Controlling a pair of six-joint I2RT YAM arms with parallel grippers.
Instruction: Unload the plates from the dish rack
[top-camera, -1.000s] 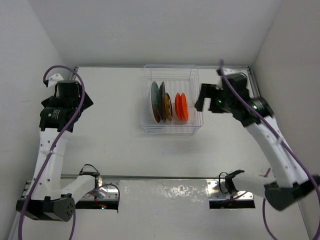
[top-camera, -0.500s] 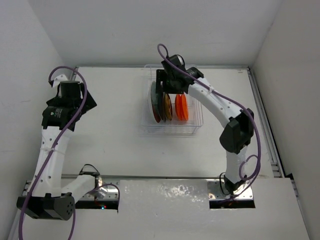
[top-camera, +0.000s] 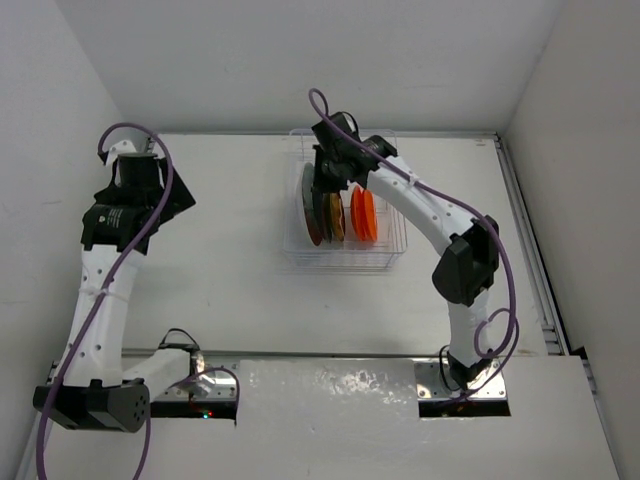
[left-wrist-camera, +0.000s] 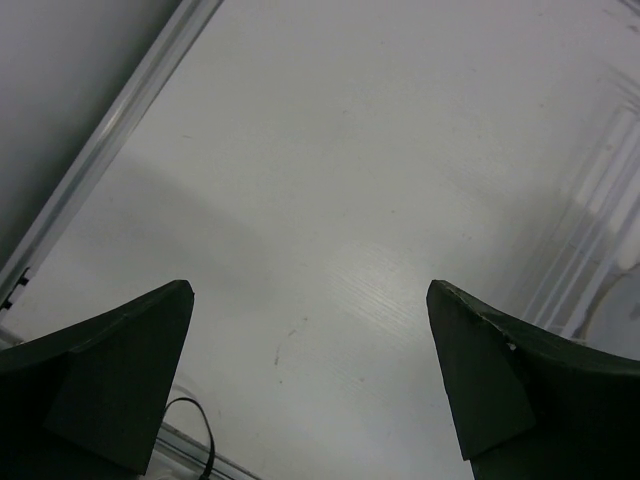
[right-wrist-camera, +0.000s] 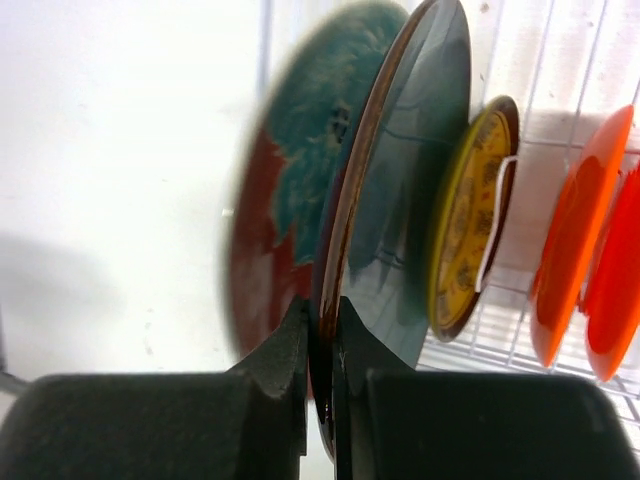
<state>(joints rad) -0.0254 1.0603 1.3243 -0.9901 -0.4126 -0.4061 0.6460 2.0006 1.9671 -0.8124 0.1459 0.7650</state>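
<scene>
The dish rack (top-camera: 392, 250) of white wire stands at the back middle of the table with plates upright in it. My right gripper (right-wrist-camera: 320, 310) is shut on the rim of a large glossy dark plate with a red-brown edge (right-wrist-camera: 410, 200). Left of that plate is a blurred teal and red plate face (right-wrist-camera: 295, 150). Right of it stand the yellow patterned plate (right-wrist-camera: 468, 225) and two orange plates (right-wrist-camera: 575, 245). From above, the right gripper (top-camera: 328, 185) sits over the left plates. My left gripper (left-wrist-camera: 310, 290) hangs open over bare table, far left of the rack.
The rack's wire floor (right-wrist-camera: 480, 345) and prongs run under and between the plates. A table edge rail (left-wrist-camera: 110, 140) passes on the left of the left wrist view. Walls close the table at the back and both sides.
My right arm swung from the right of the rack to above the left plates, and its jaws went from open to shut on the dark plate's rim. The left arm barely shifted.
</scene>
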